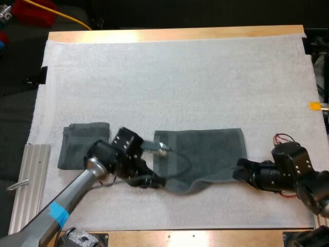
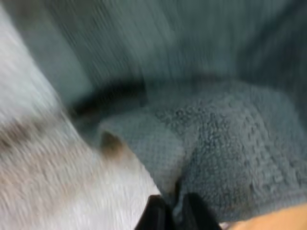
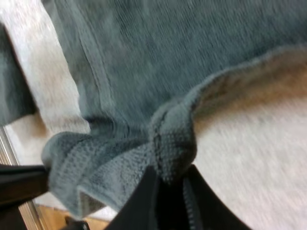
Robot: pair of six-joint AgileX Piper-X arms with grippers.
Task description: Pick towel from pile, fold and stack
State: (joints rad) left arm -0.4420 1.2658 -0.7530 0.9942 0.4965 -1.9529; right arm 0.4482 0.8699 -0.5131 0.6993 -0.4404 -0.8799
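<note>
Left hand point(image 1: 152, 181) is clamped on the near left corner of the spread towel point(image 1: 205, 154), and the right hand point(image 1: 240, 172) is clamped on its near right corner. The towel body lies flat on the far side of both hands, and its near edge sags in a loose curve between them. The high view gives the layout: a folded towel point(image 1: 85, 145) lies just outboard of the left hand, apart from the spread one, with a ribbed metal rail point(image 1: 28, 180) farther out again, at the mat's edge. The wrist views add the grip itself. Left wrist: two black fingers point(image 2: 156, 216) press a rolled fold of terry from both sides, with cloth bulging just ahead of the tips. Right wrist: fingers point(image 3: 144, 201) pinch a bunched knot of hem (the edge beside it is lifted off the mat, pale underside showing). Along that same hem the left hand sits at the other corner, with the folded towel past it. Surface: a textured white mat point(image 1: 180, 77) over a wooden tabletop point(image 1: 169, 35), with bare wood as a strip along the far side. Beyond that edge the room is dark.
</note>
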